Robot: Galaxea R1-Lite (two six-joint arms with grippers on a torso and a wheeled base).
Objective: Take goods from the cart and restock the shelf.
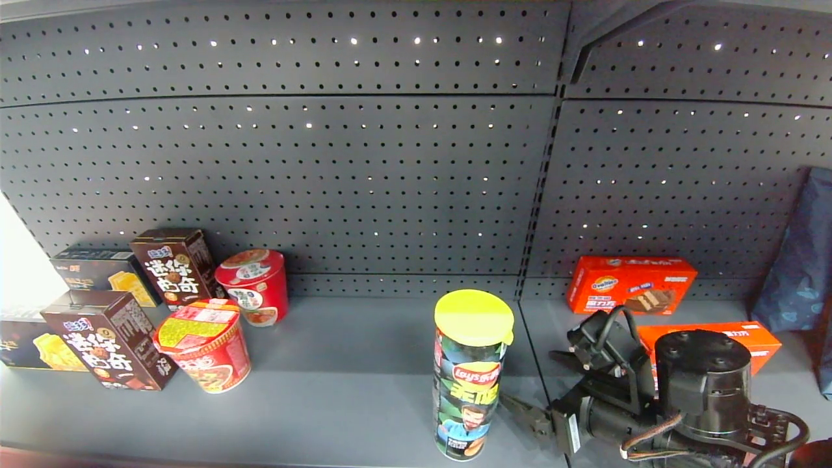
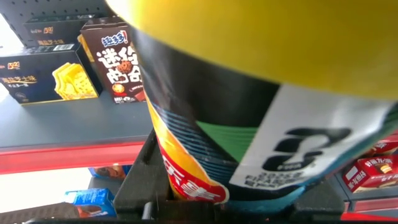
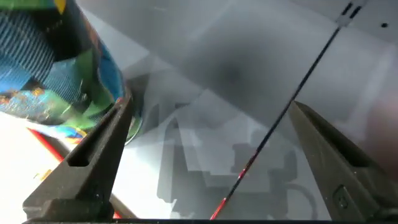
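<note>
On the shelf [image 1: 338, 390], near its front edge, the chip can [image 1: 471, 377] stands upright with its yellow lid on. The right gripper [image 1: 536, 387] sits just beside it on the right, jaws released and spread wide, one finger close to the can's lower side. Lower, in front of the shelf, the left gripper [image 2: 230, 208] is clenched on a second chip can [image 2: 249, 112]. Cup noodles [image 1: 207, 354] and brown boxes [image 1: 107, 338] are at the left, orange boxes [image 1: 630, 283] at the right.
</note>
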